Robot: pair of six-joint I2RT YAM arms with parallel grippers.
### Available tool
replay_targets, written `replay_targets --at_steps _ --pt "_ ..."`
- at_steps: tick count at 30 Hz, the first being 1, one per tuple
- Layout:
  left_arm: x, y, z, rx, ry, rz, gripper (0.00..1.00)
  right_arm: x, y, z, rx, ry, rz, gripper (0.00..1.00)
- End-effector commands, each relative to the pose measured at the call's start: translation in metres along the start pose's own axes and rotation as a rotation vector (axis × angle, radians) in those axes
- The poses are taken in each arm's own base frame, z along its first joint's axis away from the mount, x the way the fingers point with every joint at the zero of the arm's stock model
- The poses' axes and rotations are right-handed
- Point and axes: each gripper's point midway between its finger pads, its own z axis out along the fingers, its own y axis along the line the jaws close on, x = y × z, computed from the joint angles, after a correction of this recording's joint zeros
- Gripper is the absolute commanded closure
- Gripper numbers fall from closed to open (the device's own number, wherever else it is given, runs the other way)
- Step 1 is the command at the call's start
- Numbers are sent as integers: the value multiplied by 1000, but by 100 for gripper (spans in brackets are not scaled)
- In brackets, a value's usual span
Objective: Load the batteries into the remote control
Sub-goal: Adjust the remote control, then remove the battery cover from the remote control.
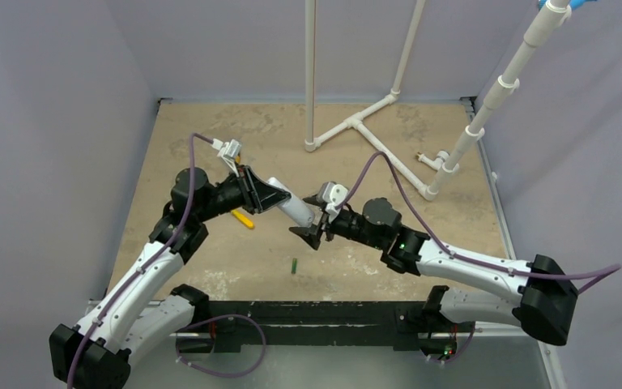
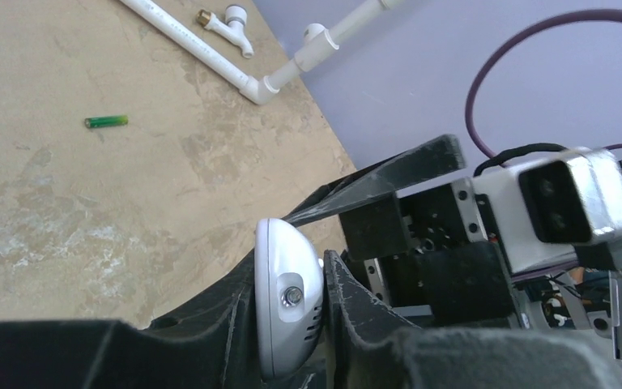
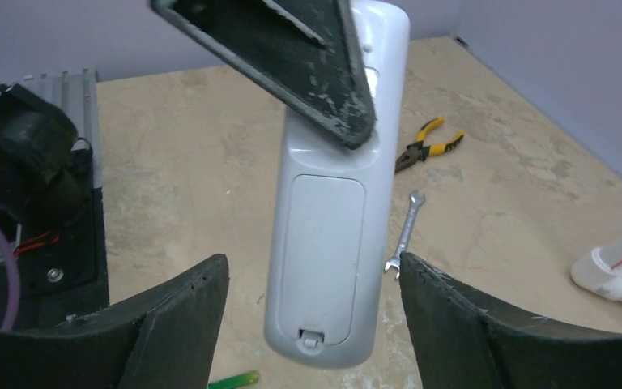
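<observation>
As the left hand [image 2: 291,320] clamps the remote control [image 3: 328,227], right hand [image 3: 314,267] straddles it.

One remote control [image 3: 328,235], one battery [image 2: 105,121], one pliers [image 3: 428,142], one wrench [image 3: 403,231], one white pipe frame [image 1: 356,123].

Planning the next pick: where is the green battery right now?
In the top view, the battery lies on the table, about centre and toward the near edge, nearer the arm bases than the remote.
</observation>
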Motion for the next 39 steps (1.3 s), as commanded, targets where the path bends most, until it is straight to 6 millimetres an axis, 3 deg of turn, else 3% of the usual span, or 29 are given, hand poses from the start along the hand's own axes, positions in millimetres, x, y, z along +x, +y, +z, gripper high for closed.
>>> replay_targets --at_steps 1,5,11,15,21,24,27,30,39 --pt "-11 -11 0 31 -26 64 100 -38 19 -18 -115 -143 -134 16" --pt "1 -9 2 69 15 62 100 -40 26 -31 -174 -111 -250 13" --pt "13 -9 1 115 57 65 100 -29 -4 -52 -37 2 -391 17" --pt "18 -7 -1 117 83 96 100 -42 -10 -69 1 -31 -449 22" --pt "26 -13 -1 190 133 87 100 -40 -16 -82 3 16 -579 43" --pt "34 -9 1 192 161 51 100 -44 -6 -86 -57 14 -592 49" --pt "43 -5 -1 202 171 18 100 -49 9 -88 -137 -17 -601 43" --pt "49 -5 -3 209 185 -8 100 -40 15 -89 -197 24 -620 38" --pt "59 -1 -2 220 204 -89 100 -24 41 -85 -377 74 -582 42"
